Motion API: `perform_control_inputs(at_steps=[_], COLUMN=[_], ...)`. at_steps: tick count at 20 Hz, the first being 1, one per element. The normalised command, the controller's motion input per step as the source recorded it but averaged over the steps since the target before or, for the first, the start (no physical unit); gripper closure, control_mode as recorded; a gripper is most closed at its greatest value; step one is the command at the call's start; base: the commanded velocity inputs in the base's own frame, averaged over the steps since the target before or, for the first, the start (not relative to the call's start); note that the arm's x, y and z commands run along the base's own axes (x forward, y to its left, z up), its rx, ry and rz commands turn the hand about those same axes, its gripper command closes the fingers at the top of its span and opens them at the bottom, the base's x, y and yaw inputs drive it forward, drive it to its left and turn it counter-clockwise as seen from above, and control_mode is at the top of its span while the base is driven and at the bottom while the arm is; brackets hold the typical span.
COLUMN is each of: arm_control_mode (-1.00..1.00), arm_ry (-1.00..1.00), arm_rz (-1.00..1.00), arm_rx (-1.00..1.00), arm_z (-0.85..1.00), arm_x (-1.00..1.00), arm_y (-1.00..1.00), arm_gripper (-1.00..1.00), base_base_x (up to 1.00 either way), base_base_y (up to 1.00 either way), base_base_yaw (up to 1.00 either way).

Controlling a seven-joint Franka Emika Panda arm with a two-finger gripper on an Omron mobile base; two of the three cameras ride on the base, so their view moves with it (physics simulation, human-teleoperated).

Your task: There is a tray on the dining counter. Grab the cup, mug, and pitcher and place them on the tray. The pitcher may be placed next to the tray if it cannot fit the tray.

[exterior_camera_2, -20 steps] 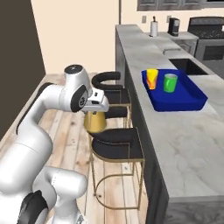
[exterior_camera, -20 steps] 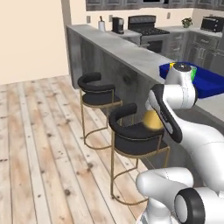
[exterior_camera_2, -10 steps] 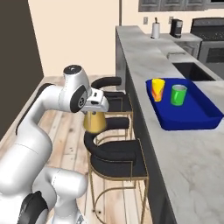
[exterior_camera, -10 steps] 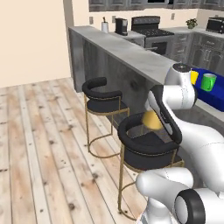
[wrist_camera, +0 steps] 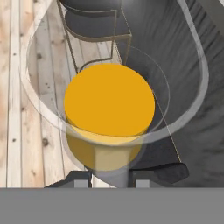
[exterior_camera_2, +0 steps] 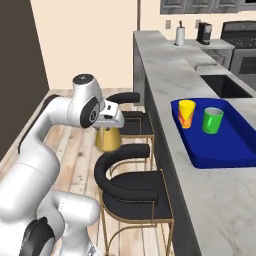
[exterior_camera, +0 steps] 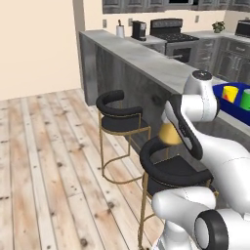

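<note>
over bar stools [exterior_camera_2: 131,185], pitcher [exterior_camera_2: 108,138] hangs clamped in gripper [exterior_camera_2: 111,121]

flat even rendered light, soft faint shadows, no glare, slightly soft low-resolution edges

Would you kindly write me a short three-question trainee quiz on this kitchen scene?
1. True or false: the cup and mug stand in the tray.
2. What does the hand hold? A) pitcher B) kettle C) stool
3. Fill in: the pitcher hangs over a black ____.

Key: 1 true; 2 A; 3 stool.
</note>
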Motion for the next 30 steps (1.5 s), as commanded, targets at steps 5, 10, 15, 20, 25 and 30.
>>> perform_control_inputs(at_steps=[5,10,15,20,25,30], arm_control_mode=[1.0,1.0,-1.0,-1.0,-1.0,-1.0], arm_ry=[0.0,0.0,0.0,0.0,0.0,0.0], arm_rz=[0.0,0.0,0.0,0.0,0.0,0.0], arm_rx=[0.0,0.0,0.0,0.0,0.0,0.0], arm_z=[0.0,0.0,0.26,0.73,0.74,0.77], arm_x=[0.0,0.0,0.0,0.0,-0.09,-0.16], arm_y=[0.0,0.0,-0.01,-0.11,-0.29,-0.35], arm_gripper=[1.0,1.0,1.0,1.0,1.0,1.0], base_base_x=[0.07,0.0,0.0,0.0,0.0,0.0], base_base_y=[0.0,0.0,0.0,0.0,0.0,0.0], base_base_yaw=[0.01,0.0,0.0,0.0,0.0,0.0])
